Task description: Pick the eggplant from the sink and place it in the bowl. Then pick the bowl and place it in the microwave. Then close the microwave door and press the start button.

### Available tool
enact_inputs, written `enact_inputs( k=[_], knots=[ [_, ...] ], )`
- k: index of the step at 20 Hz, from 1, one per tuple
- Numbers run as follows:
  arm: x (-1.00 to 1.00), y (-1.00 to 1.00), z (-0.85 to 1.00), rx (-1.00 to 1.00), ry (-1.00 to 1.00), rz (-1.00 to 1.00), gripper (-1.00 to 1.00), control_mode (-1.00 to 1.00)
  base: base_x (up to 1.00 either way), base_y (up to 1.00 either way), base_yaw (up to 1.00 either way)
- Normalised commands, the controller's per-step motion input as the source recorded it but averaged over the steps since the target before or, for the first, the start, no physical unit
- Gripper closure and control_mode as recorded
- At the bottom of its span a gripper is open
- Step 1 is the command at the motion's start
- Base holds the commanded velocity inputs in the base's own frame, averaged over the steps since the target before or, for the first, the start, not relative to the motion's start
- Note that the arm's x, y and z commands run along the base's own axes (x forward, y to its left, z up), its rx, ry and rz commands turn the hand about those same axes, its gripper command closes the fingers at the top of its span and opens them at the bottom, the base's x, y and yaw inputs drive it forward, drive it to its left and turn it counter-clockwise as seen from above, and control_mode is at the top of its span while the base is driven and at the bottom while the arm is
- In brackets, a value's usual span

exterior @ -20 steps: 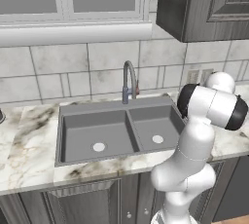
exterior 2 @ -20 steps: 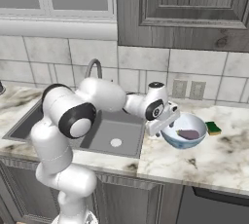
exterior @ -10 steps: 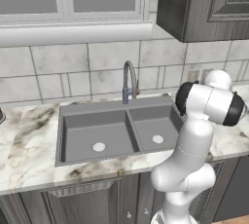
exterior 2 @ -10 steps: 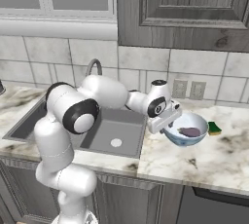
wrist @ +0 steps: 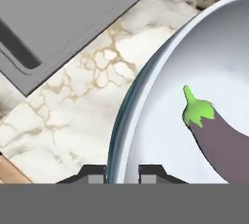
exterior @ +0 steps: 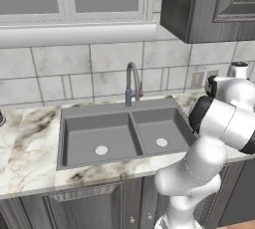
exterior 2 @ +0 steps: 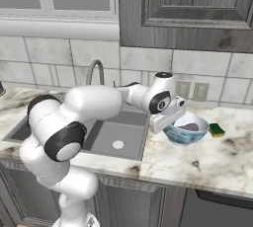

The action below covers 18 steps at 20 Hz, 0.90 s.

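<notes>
End effector [wrist: 122, 169] higher, astride bowl [wrist: 146, 101] rim; eggplant [wrist: 221, 138] inside.

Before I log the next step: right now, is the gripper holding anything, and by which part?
The gripper straddles the bowl's near rim, one fingertip either side. Whether it grips yet cannot be told. The eggplant lies loose inside.

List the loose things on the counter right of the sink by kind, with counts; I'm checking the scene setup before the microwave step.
Bowl: 1
Eggplant, lying inside the bowl: 1
Sponge, green and yellow, beside the bowl: 1
Total: 3
</notes>
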Motion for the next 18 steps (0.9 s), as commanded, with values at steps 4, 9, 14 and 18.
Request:
enact_inputs(
  k=[4, 9, 14, 18],
  knots=[
    [-0.79, 0.72, 1.00, 0.00, 0.01, 0.09, 1.00, -1.00, 0.00, 0.00, 0.00],
    [-0.64, 0.92, 1.00, 0.00, 0.00, 0.14, 1.00, -1.00, 0.00, 0.00, 0.00],
    [-0.43, 0.87, 1.00, 0.00, -0.12, 0.23, 1.00, -1.00, 0.00, 0.00, 0.00],
    [-0.36, 0.81, 0.93, 0.00, -0.21, 0.26, 1.00, -1.00, 0.00, 0.00, 0.00]
  ],
)
